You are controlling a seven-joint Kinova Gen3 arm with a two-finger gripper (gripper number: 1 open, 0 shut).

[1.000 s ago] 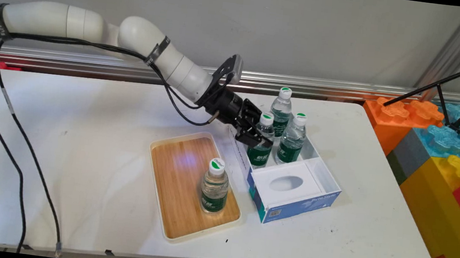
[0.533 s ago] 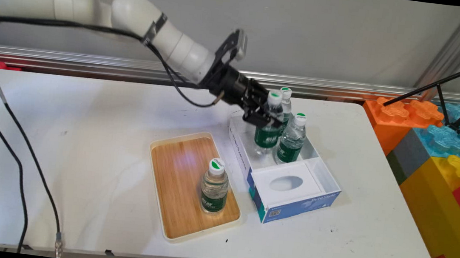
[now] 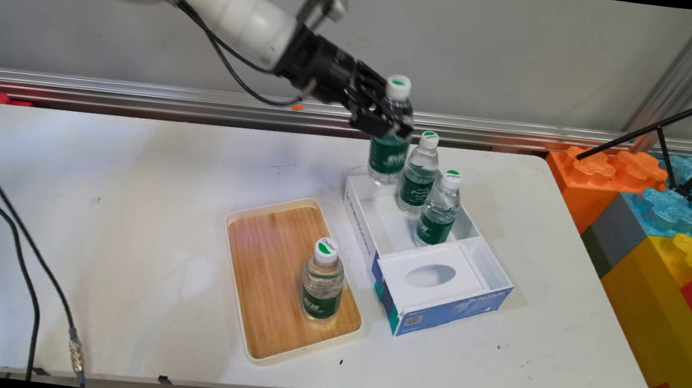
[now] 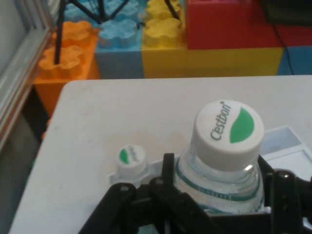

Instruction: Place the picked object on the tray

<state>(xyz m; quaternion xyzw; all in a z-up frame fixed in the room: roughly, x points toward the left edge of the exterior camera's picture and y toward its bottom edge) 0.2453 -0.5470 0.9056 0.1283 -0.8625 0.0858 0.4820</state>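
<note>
- The wooden tray (image 3: 268,263) lies left of the rest, low and toward the near side from the hand; one water bottle (image 3: 323,279) stands upright on the tray's near right part.
- The gripper (image 3: 386,118) hangs high over the table's far side, its fingers closed narrow on the neck and shoulder of a held bottle (image 3: 389,141), just under the white cap (image 4: 227,129).
- The held bottle's long axis is near upright, and its base hangs clear above the far left corner of the open white box (image 3: 492,270).
- Two more bottles (image 3: 418,173) (image 3: 440,207) stand upright in the box, just right of and below the held one; one of their caps shows beside the hand in the hand view.
</note>
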